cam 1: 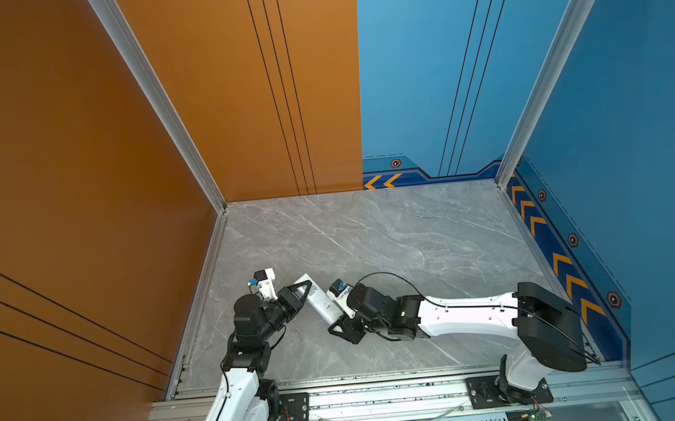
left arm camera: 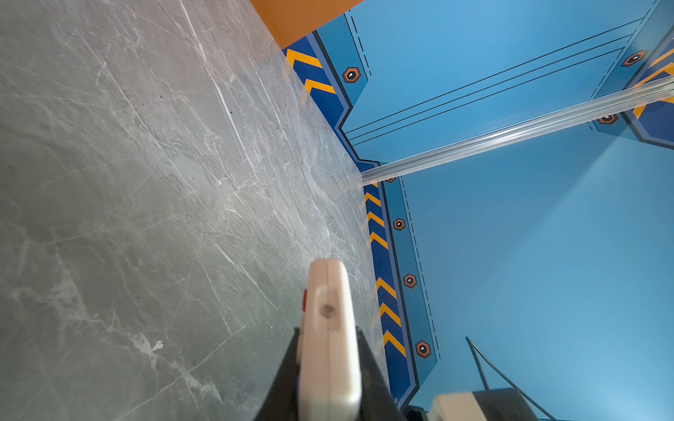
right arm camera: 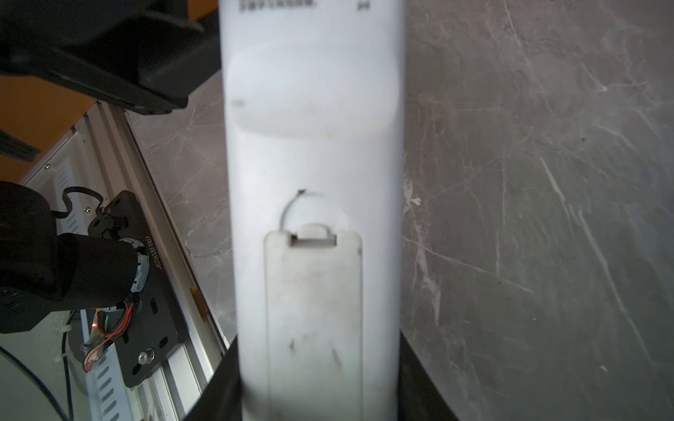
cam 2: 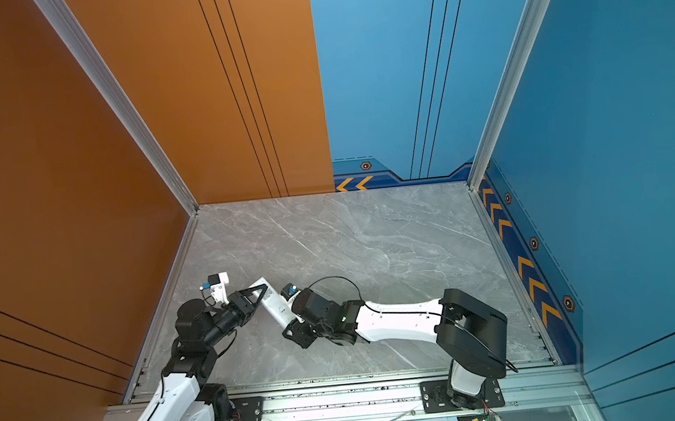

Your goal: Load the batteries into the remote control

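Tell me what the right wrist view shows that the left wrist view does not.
Only the right wrist view shows the back of the remote control: its closed battery cover and blurred print. Only the left wrist view shows a red button near its end and the blue wall. Both show the white remote and grey table.

The remote control (right arm camera: 313,145) is smooth white plastic with a dull, slightly grubby finish. Its battery cover (right arm camera: 313,310) shows grey scuffs and smudges. The worktop (cam 1: 371,233) looks like polished grey stone veined in white, faintly reflective. The frame post (cam 1: 152,90) is ribbed bare aluminium with a satin sheen. The right arm's shell (cam 1: 461,313) is glossy white plastic, and its joint housing (cam 1: 546,326) is matt black.
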`<action>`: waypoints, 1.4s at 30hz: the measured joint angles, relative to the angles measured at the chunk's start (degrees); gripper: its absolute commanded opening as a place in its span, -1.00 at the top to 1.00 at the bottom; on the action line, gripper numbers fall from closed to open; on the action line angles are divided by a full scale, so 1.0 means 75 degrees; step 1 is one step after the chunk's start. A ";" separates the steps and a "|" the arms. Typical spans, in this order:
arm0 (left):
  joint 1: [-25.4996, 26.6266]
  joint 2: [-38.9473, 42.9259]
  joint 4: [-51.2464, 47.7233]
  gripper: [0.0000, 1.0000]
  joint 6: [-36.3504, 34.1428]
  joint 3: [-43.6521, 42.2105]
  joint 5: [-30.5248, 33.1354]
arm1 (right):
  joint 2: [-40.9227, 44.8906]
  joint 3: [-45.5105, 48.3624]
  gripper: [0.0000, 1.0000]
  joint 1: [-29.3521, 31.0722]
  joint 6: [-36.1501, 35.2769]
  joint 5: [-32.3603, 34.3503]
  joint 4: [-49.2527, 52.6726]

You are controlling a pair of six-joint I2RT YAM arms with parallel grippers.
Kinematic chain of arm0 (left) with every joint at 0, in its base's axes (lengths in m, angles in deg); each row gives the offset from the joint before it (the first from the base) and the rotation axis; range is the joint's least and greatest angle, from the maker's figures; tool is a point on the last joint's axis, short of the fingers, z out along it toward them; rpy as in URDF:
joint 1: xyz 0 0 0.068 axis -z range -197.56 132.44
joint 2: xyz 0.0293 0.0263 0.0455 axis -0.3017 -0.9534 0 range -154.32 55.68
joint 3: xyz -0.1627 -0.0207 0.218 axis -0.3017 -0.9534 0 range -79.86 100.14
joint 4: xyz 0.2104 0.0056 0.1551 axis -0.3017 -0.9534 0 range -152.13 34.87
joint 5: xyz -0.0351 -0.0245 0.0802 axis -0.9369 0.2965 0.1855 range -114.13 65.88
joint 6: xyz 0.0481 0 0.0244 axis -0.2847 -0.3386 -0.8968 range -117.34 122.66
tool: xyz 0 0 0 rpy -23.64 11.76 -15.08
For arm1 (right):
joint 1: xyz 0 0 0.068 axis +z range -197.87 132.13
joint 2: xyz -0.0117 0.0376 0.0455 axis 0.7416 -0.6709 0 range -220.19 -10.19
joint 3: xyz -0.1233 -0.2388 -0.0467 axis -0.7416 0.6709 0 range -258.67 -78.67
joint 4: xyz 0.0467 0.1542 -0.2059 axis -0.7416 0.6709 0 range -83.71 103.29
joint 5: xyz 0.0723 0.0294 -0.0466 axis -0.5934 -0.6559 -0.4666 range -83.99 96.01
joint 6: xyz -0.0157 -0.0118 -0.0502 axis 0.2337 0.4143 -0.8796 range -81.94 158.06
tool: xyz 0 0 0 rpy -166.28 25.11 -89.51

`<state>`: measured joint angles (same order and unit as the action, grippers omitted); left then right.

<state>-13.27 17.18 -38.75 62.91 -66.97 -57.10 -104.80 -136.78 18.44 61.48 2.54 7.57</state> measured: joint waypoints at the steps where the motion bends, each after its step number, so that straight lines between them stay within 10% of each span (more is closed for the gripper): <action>1: 0.0000 -0.0012 0.0000 0.74 0.0000 0.0000 -0.0003 | 0.0000 -0.0003 0.76 0.0000 0.0000 0.0000 0.0000; 7: 0.0000 -0.0061 -0.0082 -0.30 -0.0122 0.0204 -0.0038 | 0.0055 0.0050 0.82 -0.0020 0.0000 -0.0012 -0.0009; 11: 0.0000 -0.0058 -0.0111 -0.58 -0.0245 0.0388 -0.0090 | 0.0274 0.0321 0.84 -0.0157 0.0038 -0.0169 -0.0111; 42: 0.1696 0.1119 0.0169 -0.55 -0.1393 0.1218 -0.1026 | 0.2055 0.1909 0.82 -0.1364 0.1297 -0.4398 -0.4339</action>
<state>-0.54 25.57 -37.48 52.46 -57.84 -64.79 -89.39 -122.46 8.21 71.21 -30.44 -24.97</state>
